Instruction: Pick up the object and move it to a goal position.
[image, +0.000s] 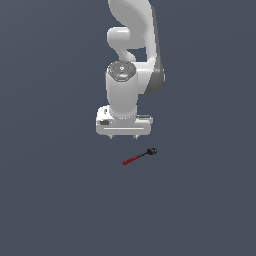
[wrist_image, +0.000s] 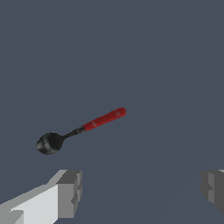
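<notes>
The object (image: 139, 156) is a tiny stick-like tool with a red handle, a dark shaft and a black rounded head. It lies flat on the plain grey floor. In the exterior view it sits just below and slightly to the right of my gripper (image: 123, 137). The gripper points down and only its short fingertips (image: 111, 136) show under the white hand. In the wrist view the tool (wrist_image: 94, 124) lies ahead of the gripper (wrist_image: 142, 190), nearer one grey finger (wrist_image: 68, 192). The jaws stand wide apart and hold nothing. The gripper is not touching the tool.
The white arm (image: 131, 45) rises behind the gripper toward the top of the exterior view. A uniform dark grey floor (image: 55, 200) surrounds the tool. No other objects, containers or edges show in either view.
</notes>
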